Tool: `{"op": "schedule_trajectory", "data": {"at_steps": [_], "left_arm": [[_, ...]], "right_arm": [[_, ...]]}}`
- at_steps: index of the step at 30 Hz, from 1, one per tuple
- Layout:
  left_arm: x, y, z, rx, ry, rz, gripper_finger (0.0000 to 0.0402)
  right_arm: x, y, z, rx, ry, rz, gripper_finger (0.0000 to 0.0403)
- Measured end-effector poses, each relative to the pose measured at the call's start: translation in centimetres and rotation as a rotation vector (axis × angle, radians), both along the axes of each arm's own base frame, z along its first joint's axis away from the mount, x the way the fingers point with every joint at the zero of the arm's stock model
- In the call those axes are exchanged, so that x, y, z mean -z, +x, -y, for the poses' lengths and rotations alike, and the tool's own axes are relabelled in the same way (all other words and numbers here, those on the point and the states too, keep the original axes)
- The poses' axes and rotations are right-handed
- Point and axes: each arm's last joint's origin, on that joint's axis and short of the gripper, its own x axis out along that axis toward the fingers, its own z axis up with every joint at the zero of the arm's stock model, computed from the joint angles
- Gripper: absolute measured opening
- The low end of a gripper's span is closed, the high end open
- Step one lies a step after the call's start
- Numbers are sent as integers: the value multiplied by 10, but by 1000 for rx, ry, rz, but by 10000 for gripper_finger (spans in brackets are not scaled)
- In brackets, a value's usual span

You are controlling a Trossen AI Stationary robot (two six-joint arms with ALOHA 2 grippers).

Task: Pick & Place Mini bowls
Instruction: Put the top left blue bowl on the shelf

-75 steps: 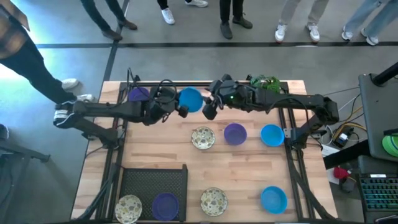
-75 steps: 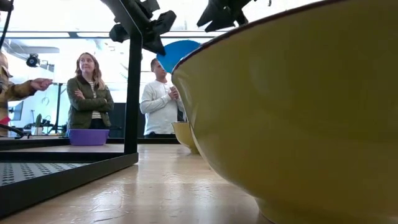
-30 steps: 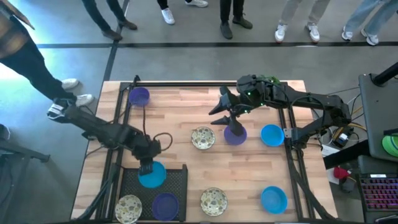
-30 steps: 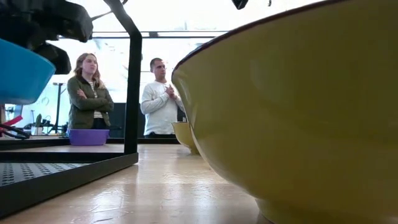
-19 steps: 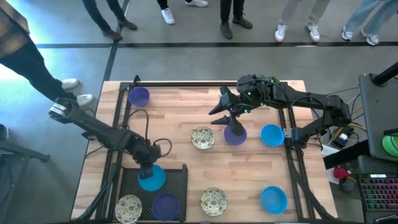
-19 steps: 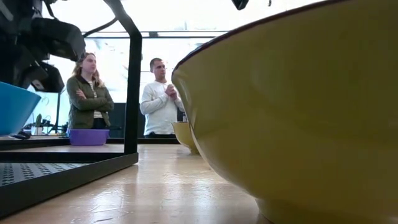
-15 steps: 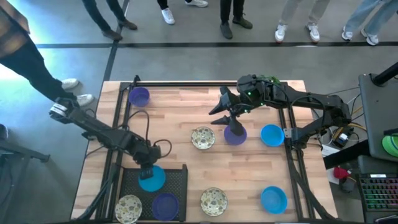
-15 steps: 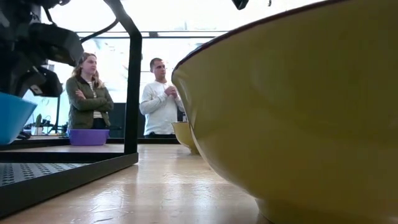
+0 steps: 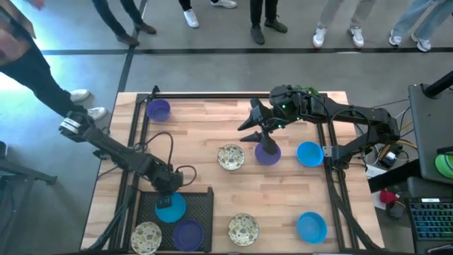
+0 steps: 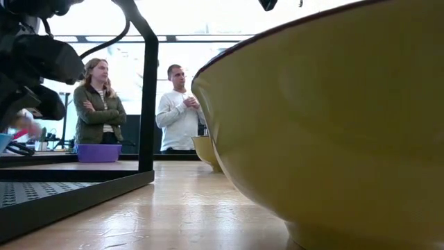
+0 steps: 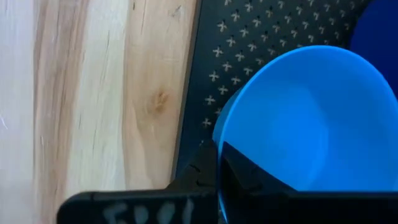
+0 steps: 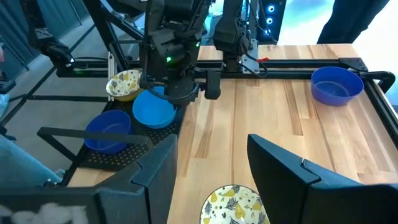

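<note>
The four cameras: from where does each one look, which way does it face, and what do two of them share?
High view: above, facing straight down on the table; both arms show.
Low view: at table height, facing the room; left arm at the edge.
Left wrist view: on the left arm, facing the blue bowl on the black tray.
Right wrist view: behind the open right gripper, facing the left gripper.
Shared: blue bowl, tray, in both wrist views.

— What do we see from the left wrist?

— A bright blue mini bowl, tilted, its rim gripped in our closed jaws, over a black perforated tray.

— And beside it?

— The tray's edge meets the pale wooden tabletop. A darker blue bowl shows just beyond, at the tray's far side.
</note>
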Motion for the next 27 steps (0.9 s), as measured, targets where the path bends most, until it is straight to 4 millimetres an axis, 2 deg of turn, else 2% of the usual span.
{"op": "schedule_trajectory", "data": {"at_steps": [21,27], "left_arm": [[2,2,2,37,8,8,1],[2,2,2,-10,-12,-14,32]], "right_arm": [[0,0,0,1,-1,1,192],[0,0,0,1,-1,1,192]]}}
